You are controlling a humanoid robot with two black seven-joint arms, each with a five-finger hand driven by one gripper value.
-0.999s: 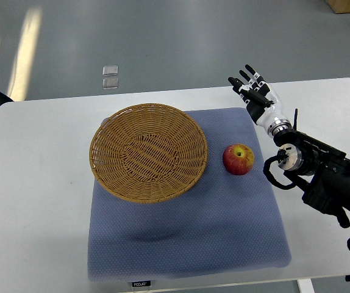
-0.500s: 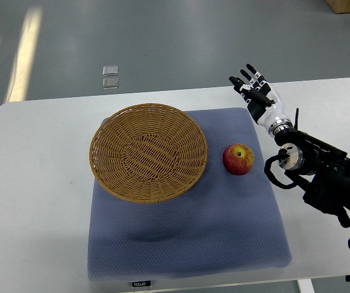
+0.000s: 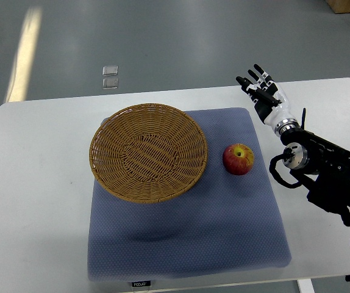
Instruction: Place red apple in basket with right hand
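A red apple with a yellow patch sits on the blue mat, just right of the wicker basket. The basket is round, shallow and holds nothing. My right hand hovers over the table's far right part, up and to the right of the apple, well apart from it. Its fingers are spread and hold nothing. The black forearm runs down to the right edge. No left arm shows.
The blue mat lies on a white table, reaching nearly to the front edge. Grey floor lies beyond the far edge, with two small clear squares on it.
My right hand has drifted slightly to the right, away from the apple. A dark shape at the left edge has left the picture. Apple and basket have not moved.
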